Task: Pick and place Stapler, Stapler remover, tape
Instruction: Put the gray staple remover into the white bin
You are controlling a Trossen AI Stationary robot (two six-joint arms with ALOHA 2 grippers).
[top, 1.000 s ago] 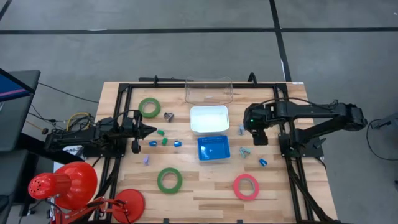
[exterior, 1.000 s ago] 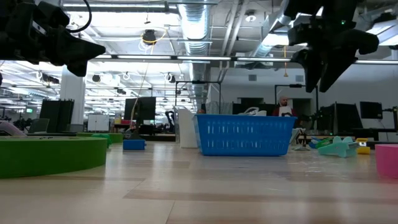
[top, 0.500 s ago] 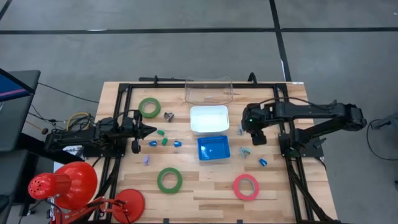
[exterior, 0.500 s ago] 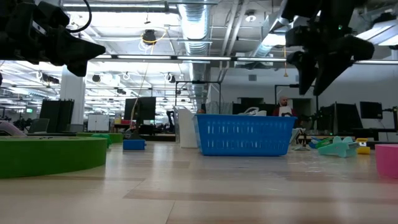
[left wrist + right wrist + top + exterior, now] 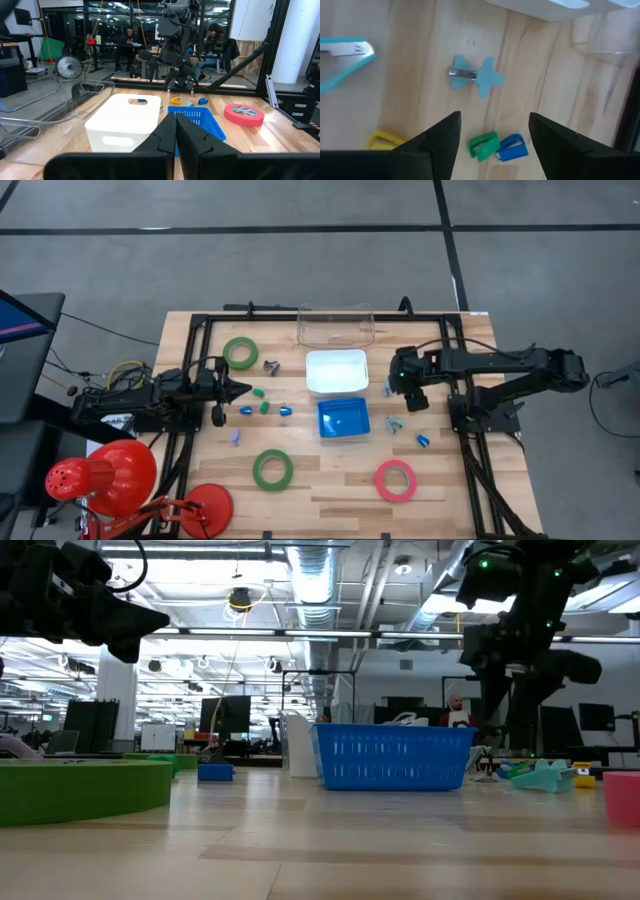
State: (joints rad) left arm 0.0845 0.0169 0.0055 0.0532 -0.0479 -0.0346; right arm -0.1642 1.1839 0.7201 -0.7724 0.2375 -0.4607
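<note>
Right wrist view, right gripper (image 5: 492, 131) jaws spread wide w/ nothing gripped, light-blue staple remover (image 5: 472, 76) just ahead of the gap, left gripper (image 5: 175, 132) clenched, idle.

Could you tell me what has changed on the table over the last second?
The right gripper has shifted slightly back toward the white bin side and swung its fingers downward, open and empty. The left gripper stays shut and parked. The tape rings, blue basket and small pieces have not moved.
</note>
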